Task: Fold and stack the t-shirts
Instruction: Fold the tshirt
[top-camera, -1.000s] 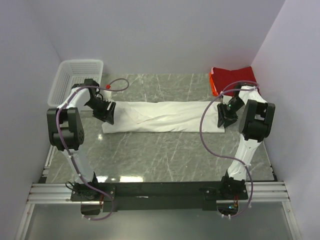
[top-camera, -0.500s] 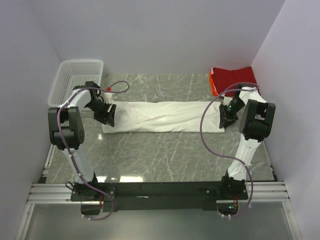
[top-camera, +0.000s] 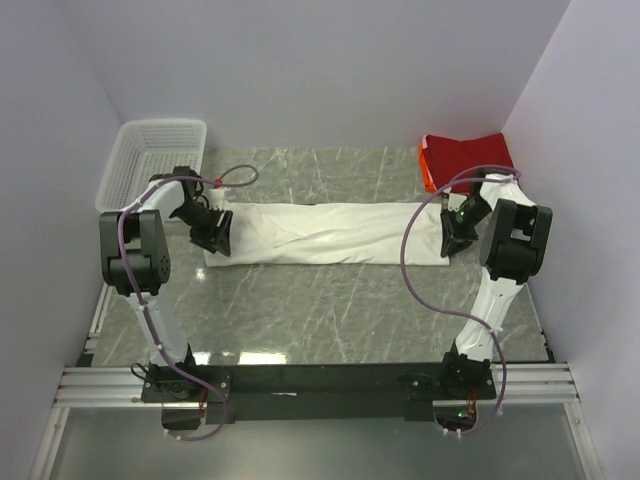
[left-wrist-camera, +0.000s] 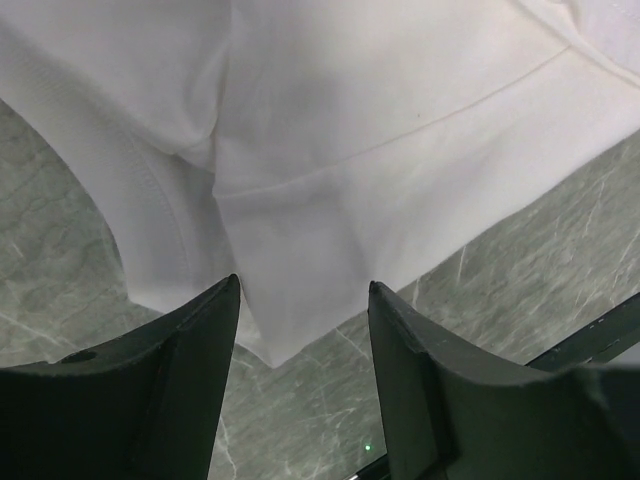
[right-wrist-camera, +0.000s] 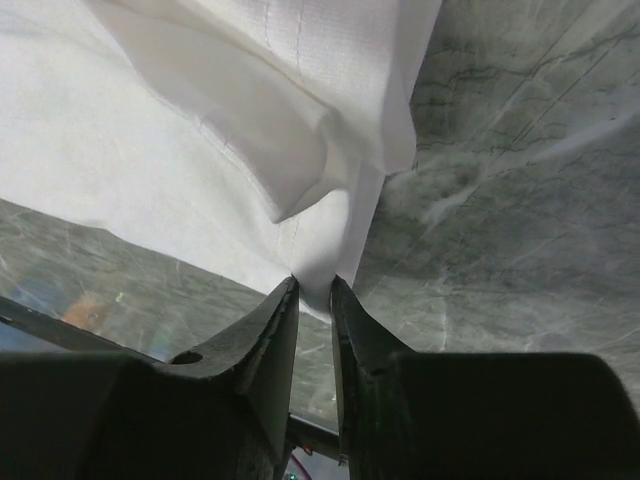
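Note:
The white t-shirt (top-camera: 330, 232) lies as a long folded strip across the middle of the table. My left gripper (top-camera: 217, 234) is at its left end. In the left wrist view this gripper (left-wrist-camera: 303, 290) is open, with a corner of the white t-shirt (left-wrist-camera: 330, 150) lying between the two fingers, untouched. My right gripper (top-camera: 450, 236) is at the shirt's right end. In the right wrist view it (right-wrist-camera: 313, 285) is still slightly open around a corner of the white t-shirt (right-wrist-camera: 200, 120). The red t-shirt (top-camera: 466, 156) lies folded at the back right.
A white mesh basket (top-camera: 150, 158) stands at the back left corner, just behind my left arm. Grey walls close in the table on the left, back and right. Purple cables loop over both arms.
My left arm has shifted slightly, its gripper staying at the shirt's left end. My right gripper has stayed at the right end. The white shirt has not visibly moved.

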